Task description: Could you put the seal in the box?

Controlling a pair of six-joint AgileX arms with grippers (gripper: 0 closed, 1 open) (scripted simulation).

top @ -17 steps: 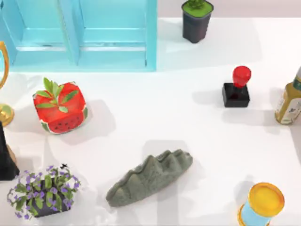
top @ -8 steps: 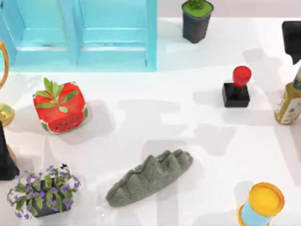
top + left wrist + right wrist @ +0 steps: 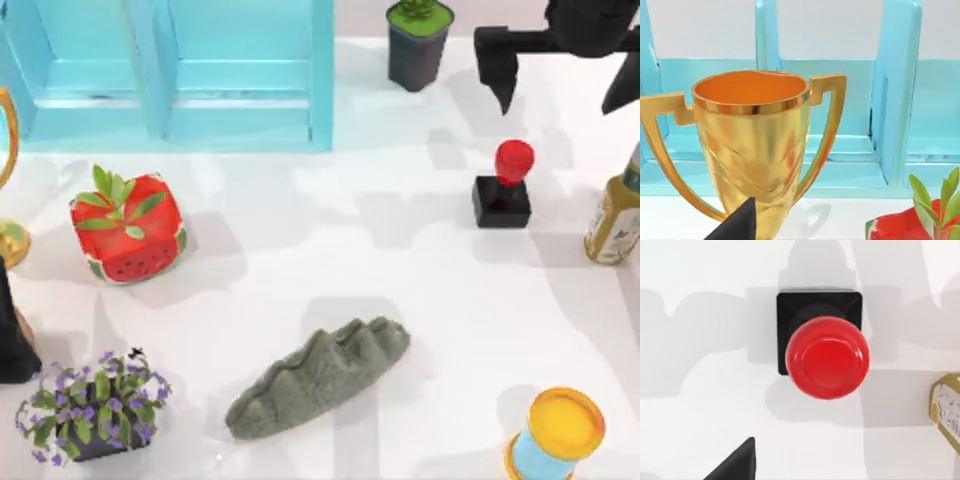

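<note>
Overhead, right gripper [image 3: 560,85], fingers apart, hangs above white table [image 3: 400,260]; seal [image 3: 503,186] stands upright.

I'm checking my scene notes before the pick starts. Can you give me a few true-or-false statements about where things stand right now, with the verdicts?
1. The seal stands upright on the table. True.
2. The right gripper is shut on the seal. False: its fingers are spread open, above and beyond the seal, not touching it.
3. The seal already sits in the blue box. False: it stands far to the box's right.
4. A bottle stands to the seal's right. True.
5. A gold trophy stands in front of the box in the left wrist view. True.
</note>
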